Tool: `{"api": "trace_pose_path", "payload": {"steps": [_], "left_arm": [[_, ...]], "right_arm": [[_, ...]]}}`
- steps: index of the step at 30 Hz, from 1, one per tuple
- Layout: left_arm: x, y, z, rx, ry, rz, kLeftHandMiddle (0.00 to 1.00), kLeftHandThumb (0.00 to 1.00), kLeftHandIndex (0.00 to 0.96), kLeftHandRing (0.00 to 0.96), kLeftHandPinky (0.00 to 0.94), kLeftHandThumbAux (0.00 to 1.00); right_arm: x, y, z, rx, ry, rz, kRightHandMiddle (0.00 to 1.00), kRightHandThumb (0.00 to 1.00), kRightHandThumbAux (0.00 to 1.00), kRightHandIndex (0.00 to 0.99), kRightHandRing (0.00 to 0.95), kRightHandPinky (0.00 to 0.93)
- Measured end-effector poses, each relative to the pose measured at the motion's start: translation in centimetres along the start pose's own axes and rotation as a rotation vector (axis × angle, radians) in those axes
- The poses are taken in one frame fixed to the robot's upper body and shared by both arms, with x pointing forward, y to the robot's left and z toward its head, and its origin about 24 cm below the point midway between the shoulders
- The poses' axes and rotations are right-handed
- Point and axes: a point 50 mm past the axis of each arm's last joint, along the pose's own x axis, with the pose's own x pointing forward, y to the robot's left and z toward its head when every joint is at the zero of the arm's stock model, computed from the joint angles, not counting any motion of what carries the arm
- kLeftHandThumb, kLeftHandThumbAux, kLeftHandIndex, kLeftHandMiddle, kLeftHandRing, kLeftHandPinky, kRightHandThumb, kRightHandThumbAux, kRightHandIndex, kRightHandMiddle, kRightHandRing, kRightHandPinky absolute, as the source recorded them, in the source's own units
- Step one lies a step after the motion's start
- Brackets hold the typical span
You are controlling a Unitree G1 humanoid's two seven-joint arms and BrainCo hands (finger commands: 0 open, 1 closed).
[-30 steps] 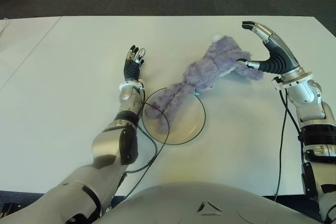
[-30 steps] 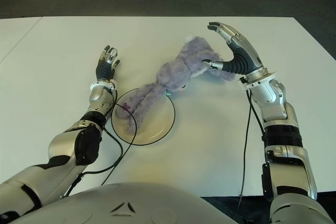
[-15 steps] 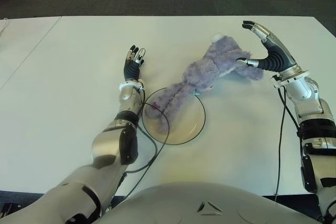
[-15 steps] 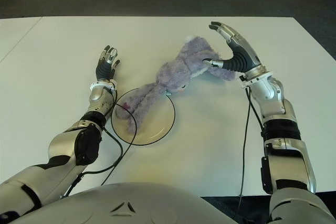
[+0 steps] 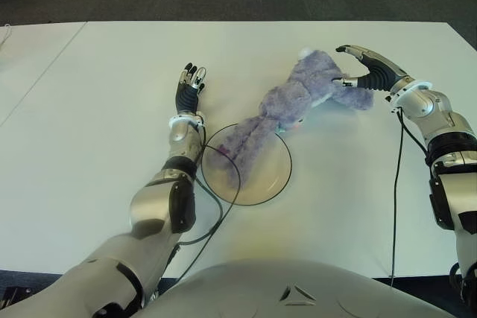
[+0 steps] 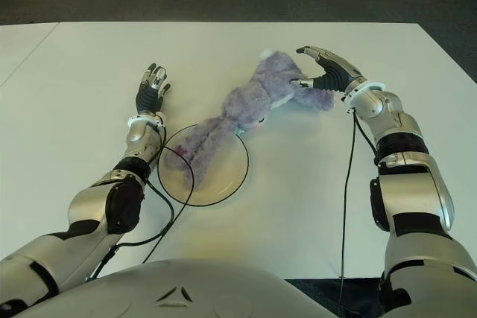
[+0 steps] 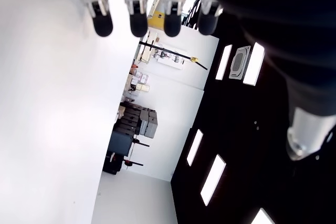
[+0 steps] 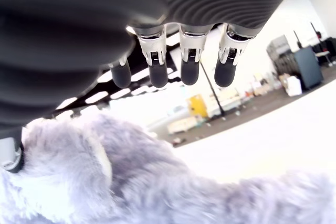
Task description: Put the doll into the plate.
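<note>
The doll (image 5: 287, 107), a long, shaggy lavender plush, lies stretched on a diagonal across the smooth white worktop (image 5: 89, 139). Its lower end drapes over the rim of the plate (image 5: 279, 184), a shallow round dish of clear, faintly yellow material with a thin dark edge, and rests inside it. The rest of the body runs out toward two o'clock, with the fluffy head and one limb lying on the bare worktop, well outside the dish.

The right hand (image 5: 363, 74) is over at the doll's head end, at about two o'clock from the plate. Its dark ribbed palm and metal-tipped fingers (image 8: 190, 72) reach straight out above the fur, spread and holding nothing, while the thumb pokes in at the plush by the head.

The left hand (image 5: 189, 87) shows at eleven o'clock from the plate, fingers extended and relaxed, nothing in its grasp. A thin black cable (image 5: 223, 184) loops from that arm across the plate's near edge.
</note>
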Motion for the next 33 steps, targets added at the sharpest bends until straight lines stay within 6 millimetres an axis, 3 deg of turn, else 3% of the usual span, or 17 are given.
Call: {"api": "trace_pose_path", "payload": {"steps": [17,27,33], "left_arm": [[0.0,0.0,0.0,0.0,0.0,0.001,0.047,0.0,0.0,0.055,0.054,0.529],[0.0,0.0,0.0,-0.001,0.0,0.001,0.041,0.0,0.0,0.047,0.041,0.507],[0.0,0.0,0.0,-0.001,0.0,0.001,0.051,0.0,0.0,0.057,0.058,0.51]], "right_arm": [[-0.1,1.0,-1.7,-0.016,0.144,0.081,0.0,0.312,0.482,0.0,0.0,0.0],[-0.5,1.0,-2.8,0.003,0.233,0.055,0.0,0.466,0.517,0.0,0.0,0.068],[-0.6,1.0,-3.0,0.016,0.252,0.03,0.0,0.585,0.563,0.0,0.01,0.159]]}}
